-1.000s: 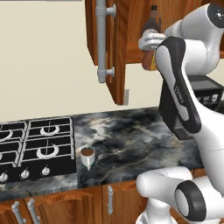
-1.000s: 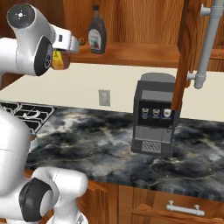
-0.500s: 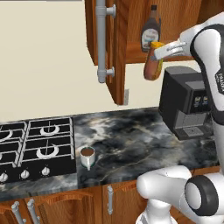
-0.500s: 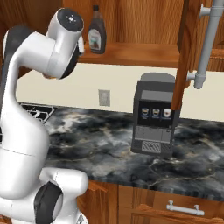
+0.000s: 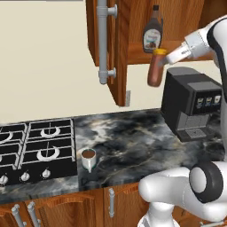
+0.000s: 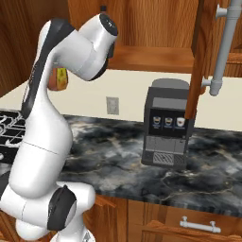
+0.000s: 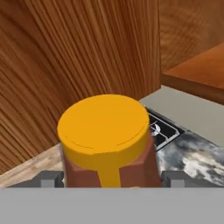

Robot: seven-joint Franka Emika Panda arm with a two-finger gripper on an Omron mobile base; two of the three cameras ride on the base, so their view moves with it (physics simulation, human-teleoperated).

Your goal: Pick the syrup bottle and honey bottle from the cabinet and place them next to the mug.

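My gripper [image 5: 163, 59] is shut on the honey bottle [image 5: 155, 70], a slim reddish-brown bottle with an orange-yellow cap. It hangs in the air just below the cabinet [image 5: 177, 17] shelf, left of the coffee machine. In the hand view its cap [image 7: 105, 127] sits between my fingertips [image 7: 49, 178], and the right base view shows the honey bottle [image 6: 59, 78] behind my arm. The dark syrup bottle [image 5: 153, 33] stands upright on the shelf above it. The small grey mug [image 5: 88, 158] rests on the counter near the stove.
A black coffee machine [image 5: 193, 103] stands on the marble counter [image 5: 128, 142] right of the held bottle. The open cabinet door [image 5: 119, 44] with its long grey bar handle [image 5: 103, 42] juts out on the left. The gas stove [image 5: 33, 148] lies left of the mug.
The honey bottle has come down and out from the shelf in my grip. My arm has swung and extended. The syrup bottle and mug have stayed put.
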